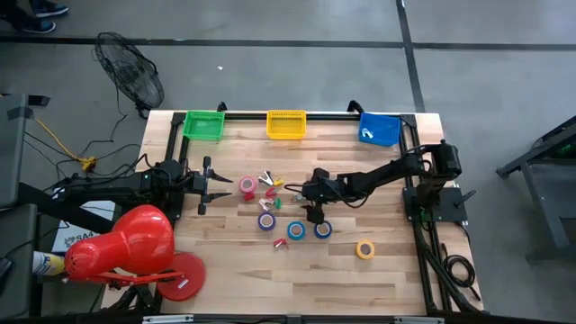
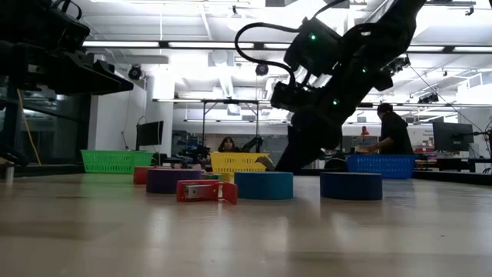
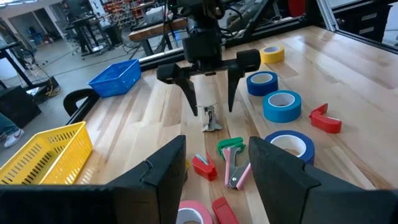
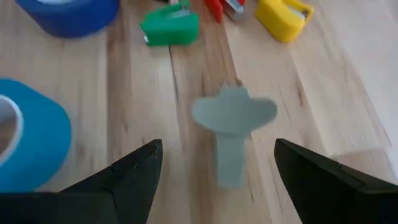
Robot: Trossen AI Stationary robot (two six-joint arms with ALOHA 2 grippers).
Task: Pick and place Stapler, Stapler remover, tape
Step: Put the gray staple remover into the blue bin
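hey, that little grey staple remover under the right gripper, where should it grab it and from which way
Judging by its pose, come straight down from above with the open right gripper. The grey staple remover stands upright on the table, wide winged head at the top, narrow stem below. Close the fingers across the narrow stem, which probably fits between them better.

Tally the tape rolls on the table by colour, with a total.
Pink-red ring-shaped tape roll: 1
Purple-blue ring-shaped tape roll: 1
Light blue ring-shaped tape roll: 1
Mid-blue ring-shaped tape roll: 1
Yellow ring-shaped tape roll: 1
Total: 5
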